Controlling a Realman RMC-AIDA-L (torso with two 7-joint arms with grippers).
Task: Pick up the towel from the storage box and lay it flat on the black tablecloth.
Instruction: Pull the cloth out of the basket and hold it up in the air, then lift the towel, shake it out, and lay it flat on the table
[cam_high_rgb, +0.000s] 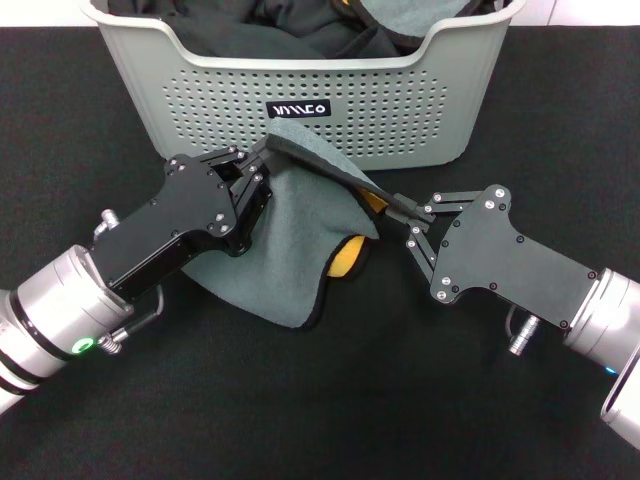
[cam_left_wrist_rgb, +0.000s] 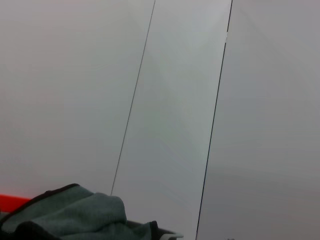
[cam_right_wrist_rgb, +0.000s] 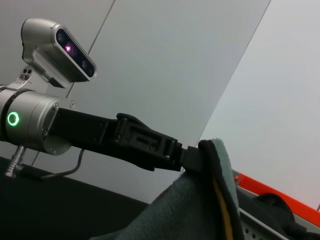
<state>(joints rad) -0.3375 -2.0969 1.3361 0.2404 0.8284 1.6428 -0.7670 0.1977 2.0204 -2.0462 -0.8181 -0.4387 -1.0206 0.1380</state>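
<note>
2 grippers, left (cam_high_rgb: 258, 160) & right (cam_high_rgb: 400, 212), pinch 1 towel (cam_high_rgb: 290, 250) above black tablecloth (cam_high_rgb: 300, 400)

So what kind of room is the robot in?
Probably a robot lab or test room set up like a laundry corner: a black tablecloth covers the table, a storage box holds clothes, and both wrist views show plain grey wall panels.

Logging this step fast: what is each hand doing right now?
Left hand: closed on the towel, at its upper edge in front of the storage box.
Right hand: closed on the towel's right edge.
</note>
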